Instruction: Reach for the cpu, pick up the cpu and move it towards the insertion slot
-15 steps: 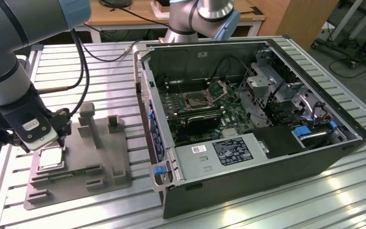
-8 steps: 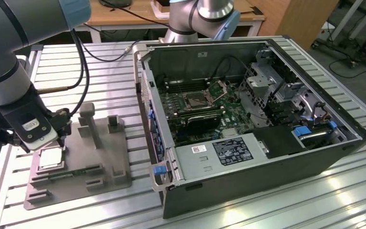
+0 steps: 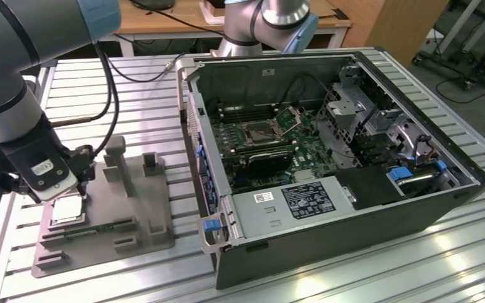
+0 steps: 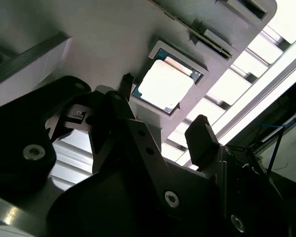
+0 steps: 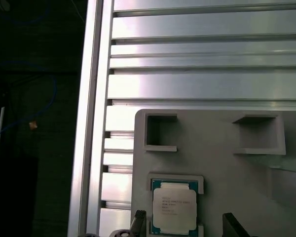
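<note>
The worktop (image 3: 377,265) is a ribbed aluminium profile surface. Its slats reflect strong light in bright bands. Behind it, at the top of the exterior view, stands a wooden desk (image 3: 141,22) carrying black cables (image 3: 194,25). At the exterior view's right are a wooden panel (image 3: 398,25), grey floor (image 3: 479,95) and metal stands (image 3: 466,44).

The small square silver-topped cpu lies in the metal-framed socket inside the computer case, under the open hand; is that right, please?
Not quite: the exterior view shows the cpu lying in a recess of the grey plastic fixture outside the black computer case, under the open hand.
</note>
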You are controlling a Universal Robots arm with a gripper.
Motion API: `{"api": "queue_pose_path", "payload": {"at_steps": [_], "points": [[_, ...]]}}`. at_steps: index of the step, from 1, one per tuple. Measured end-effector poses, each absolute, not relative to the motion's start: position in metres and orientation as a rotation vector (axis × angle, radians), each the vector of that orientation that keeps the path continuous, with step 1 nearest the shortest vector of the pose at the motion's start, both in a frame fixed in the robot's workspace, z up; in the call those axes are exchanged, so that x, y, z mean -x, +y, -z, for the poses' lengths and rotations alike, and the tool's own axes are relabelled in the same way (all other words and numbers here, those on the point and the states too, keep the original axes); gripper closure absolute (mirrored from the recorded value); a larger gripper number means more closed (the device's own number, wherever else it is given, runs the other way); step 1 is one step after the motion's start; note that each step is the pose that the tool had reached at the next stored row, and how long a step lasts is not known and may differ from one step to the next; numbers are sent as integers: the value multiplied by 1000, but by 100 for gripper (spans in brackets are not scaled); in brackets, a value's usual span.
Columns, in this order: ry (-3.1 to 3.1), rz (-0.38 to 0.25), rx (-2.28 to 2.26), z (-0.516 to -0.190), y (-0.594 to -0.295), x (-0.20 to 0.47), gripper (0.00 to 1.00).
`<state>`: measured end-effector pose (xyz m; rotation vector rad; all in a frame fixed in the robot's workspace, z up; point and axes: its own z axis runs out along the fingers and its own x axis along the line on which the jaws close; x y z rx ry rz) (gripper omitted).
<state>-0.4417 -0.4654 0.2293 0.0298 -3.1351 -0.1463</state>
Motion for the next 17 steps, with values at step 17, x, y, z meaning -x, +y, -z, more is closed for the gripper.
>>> {"api": "queue_pose_path", "payload": {"at_steps": [17], "points": [[-3135,150,-30,-207,-466,442,31]]}}
